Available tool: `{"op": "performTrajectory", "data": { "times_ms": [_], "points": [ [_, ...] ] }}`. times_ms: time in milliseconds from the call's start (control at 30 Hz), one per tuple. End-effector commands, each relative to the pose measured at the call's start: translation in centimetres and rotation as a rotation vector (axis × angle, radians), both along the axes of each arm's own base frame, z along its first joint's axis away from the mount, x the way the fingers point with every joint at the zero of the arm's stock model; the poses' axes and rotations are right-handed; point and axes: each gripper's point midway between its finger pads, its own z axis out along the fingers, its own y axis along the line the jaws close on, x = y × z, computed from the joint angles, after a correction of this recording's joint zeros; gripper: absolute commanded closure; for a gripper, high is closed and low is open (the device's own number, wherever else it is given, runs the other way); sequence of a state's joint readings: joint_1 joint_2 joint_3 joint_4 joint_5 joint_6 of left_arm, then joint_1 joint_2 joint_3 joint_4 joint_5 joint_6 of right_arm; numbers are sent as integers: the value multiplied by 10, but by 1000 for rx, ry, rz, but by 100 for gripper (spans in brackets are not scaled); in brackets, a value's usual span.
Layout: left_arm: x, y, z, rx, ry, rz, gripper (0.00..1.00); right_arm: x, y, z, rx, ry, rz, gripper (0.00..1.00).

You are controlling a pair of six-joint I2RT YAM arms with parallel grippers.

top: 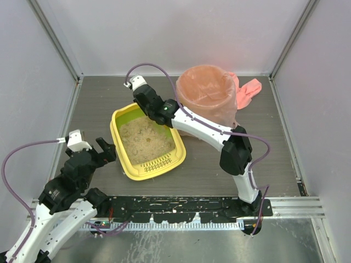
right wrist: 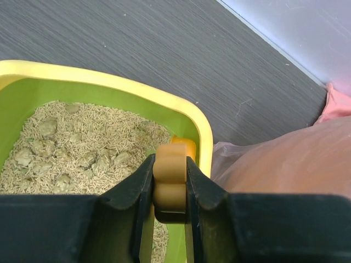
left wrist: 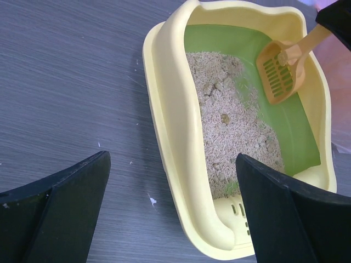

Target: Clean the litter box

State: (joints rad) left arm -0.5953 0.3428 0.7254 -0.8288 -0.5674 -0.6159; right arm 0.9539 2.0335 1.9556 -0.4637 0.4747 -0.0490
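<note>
The left gripper (top: 107, 150) is positioned at the near left of the table, just beside the box, with its 2 black fingers spread wide and nothing between them. The rectangular yellow plastic litter box (top: 155, 166) with a green inner wall is placed centre-left on the table, its slotted ledge turned toward the arm bases. It is filled with beige pellet litter (top: 145, 139), in which several greyish clumps (left wrist: 225, 118) are seen. The right gripper (right wrist: 169, 160) is held over the far end of the box, its jaws pinched on the handle of a small orange slotted plastic scoop (left wrist: 279, 76). The scoop head is tilted above the litter, and no load is visible in it. A round bin lined with a pink plastic bag (top: 219, 109) is set just beside the far right corner of the box.

The step in hand is judged to be the scooping of clumps. For the next move, the scoop head is to be lowered under a clump, lifted so that loose litter is sifted through the slots, then carried right over the bin. The box rim may be steadied by the left gripper if required.

The surface is a dark grey wood-grain table top (top: 263, 153), marked by a few white flecks (left wrist: 152, 201). The cell is enclosed on 3 sides by pale wall panels (top: 164, 33) joined by aluminium rails (top: 55, 38).
</note>
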Motion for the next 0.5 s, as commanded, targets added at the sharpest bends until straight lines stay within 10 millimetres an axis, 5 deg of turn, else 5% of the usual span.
{"op": "performTrajectory", "data": {
  "times_ms": [0, 467],
  "points": [
    [0, 6, 13, -29, -46, 38, 1, 14, 10, 42, 88, -126, -14, 99],
    [-2, 7, 7, -12, -22, 37, 2, 27, 33, 9, 43, -132, 41, 99]
  ]
}}
